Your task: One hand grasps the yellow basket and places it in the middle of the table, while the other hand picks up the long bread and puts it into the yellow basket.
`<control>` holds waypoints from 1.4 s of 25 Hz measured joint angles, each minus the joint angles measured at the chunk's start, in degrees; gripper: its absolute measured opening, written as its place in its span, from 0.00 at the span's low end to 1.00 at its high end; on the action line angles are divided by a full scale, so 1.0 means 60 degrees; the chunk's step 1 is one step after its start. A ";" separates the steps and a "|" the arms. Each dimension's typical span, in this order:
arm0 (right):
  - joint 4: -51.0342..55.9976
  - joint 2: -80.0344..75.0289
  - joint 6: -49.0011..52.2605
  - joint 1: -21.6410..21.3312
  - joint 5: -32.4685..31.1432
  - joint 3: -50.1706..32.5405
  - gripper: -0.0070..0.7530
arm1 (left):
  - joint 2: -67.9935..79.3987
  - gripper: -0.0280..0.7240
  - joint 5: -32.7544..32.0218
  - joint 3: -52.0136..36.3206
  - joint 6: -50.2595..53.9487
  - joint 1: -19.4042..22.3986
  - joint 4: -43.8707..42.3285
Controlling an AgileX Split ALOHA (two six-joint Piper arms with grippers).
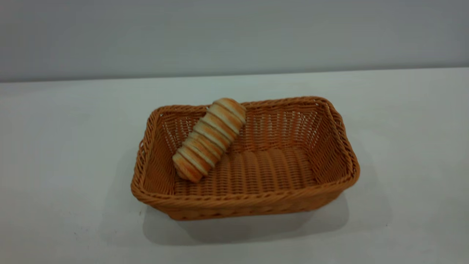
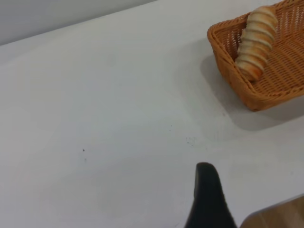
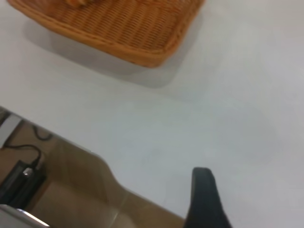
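Observation:
The orange-brown basket (image 1: 234, 200) stands in the middle of the white table (image 1: 66, 146). The long bread (image 1: 210, 139) lies inside it toward its left end, tilted, with its far end propped on the back rim. Neither gripper shows in the exterior view. In the left wrist view the left gripper (image 2: 206, 199) hovers over bare table, well away from the basket (image 2: 223, 61) and the bread (image 2: 256, 42). The right gripper (image 3: 204, 199) is near the table's edge, apart from the basket (image 3: 118, 28). Nothing is seen in either gripper.
A grey wall (image 1: 234, 33) rises behind the table. The table's edge (image 3: 102, 159) runs close to the right gripper, with brown floor, black cables and a dark box (image 3: 21, 175) below it. Another corner of the table (image 2: 273, 206) lies beside the left gripper.

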State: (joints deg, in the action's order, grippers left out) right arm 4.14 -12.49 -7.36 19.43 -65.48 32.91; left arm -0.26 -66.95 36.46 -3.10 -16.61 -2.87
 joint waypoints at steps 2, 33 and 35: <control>-0.0135 0.0231 0.0078 0.0000 0.0145 -0.0339 0.74 | -0.0170 0.78 0.0000 -0.0190 0.0098 0.0000 -0.0018; -0.0367 0.0758 0.0320 0.0000 -0.0084 -0.0789 0.74 | -0.0171 0.78 0.0248 -0.1360 0.1817 0.0000 -0.0448; -0.0367 0.0758 0.0320 0.0000 -0.0084 -0.0789 0.74 | -0.0171 0.78 0.0256 -0.1360 0.1817 0.0000 -0.0448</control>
State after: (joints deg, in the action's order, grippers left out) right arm 1.94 -7.94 -5.44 19.43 -65.98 28.18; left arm -1.29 -65.41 28.30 7.81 -16.61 -5.55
